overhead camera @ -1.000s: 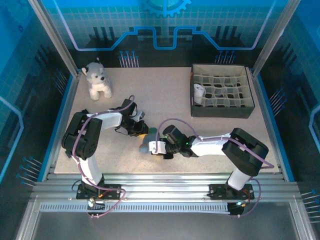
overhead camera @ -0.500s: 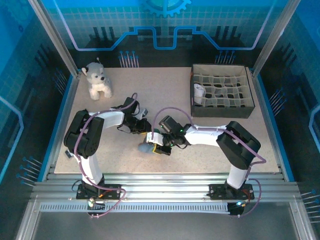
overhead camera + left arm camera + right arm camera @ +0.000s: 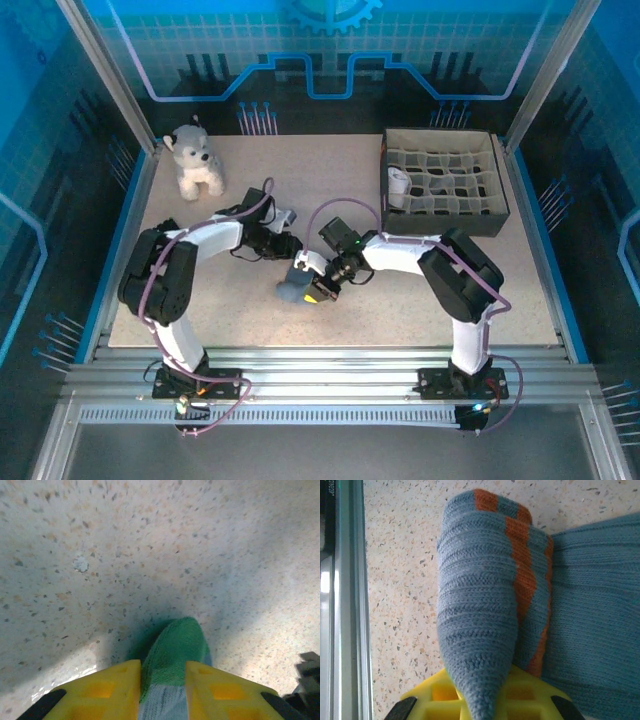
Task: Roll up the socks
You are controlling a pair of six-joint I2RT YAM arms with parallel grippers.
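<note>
Socks: one grey-blue sock (image 3: 292, 291) with an orange band, on the table (image 3: 420, 300), centre frame.
Right tool (image 3: 482, 680): clamped on the folded cuff.
Left tool (image 3: 162, 664): fingers (image 3: 107, 687) narrowly apart, flanking the green toe; grip unclear.
One plush dog (image 3: 196, 160), upper left.
One divided box (image 3: 445, 225), upper right, with one indistinct white roll (image 3: 399, 186) inside.

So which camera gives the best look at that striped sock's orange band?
The right wrist view: the sock is close up there, its orange band and knit ribs sharp. The left wrist view catches its green toe; the top external view has it as a small grey-blue lump, band too small to tell.
</note>
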